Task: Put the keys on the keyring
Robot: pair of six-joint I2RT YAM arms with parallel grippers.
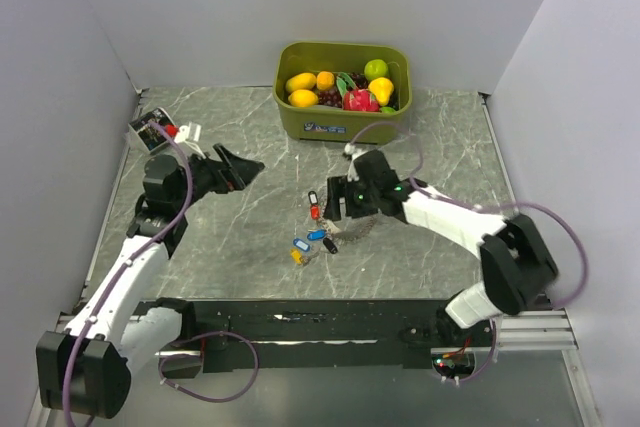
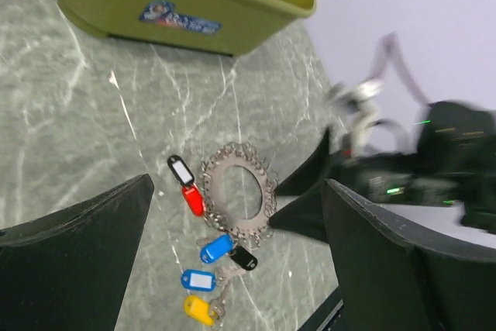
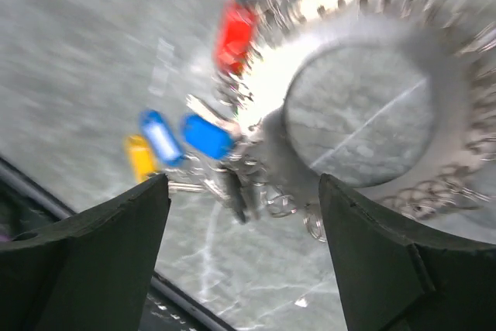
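The keyring (image 1: pixel 362 230) (image 2: pixel 239 167) (image 3: pixel 372 25) lay flat on the marbled table (image 1: pixel 220 237), near its middle. The keys (image 1: pixel 316 235) (image 2: pixel 216 249) (image 3: pixel 205 136), tagged red, blue, yellow and black, clustered at its 9 o'clock edge in the top view; whether any were threaded on could not be told. The right gripper (image 1: pixel 340 204) (image 3: pixel 242 184) hovered just above the ring, jaws wide, holding nothing. The left gripper (image 1: pixel 243 169) (image 2: pixel 236 191) hung well apart at 10 o'clock, fully spread and empty. A green bin (image 1: pixel 343 125) of toy fruit stood at 12 o'clock.
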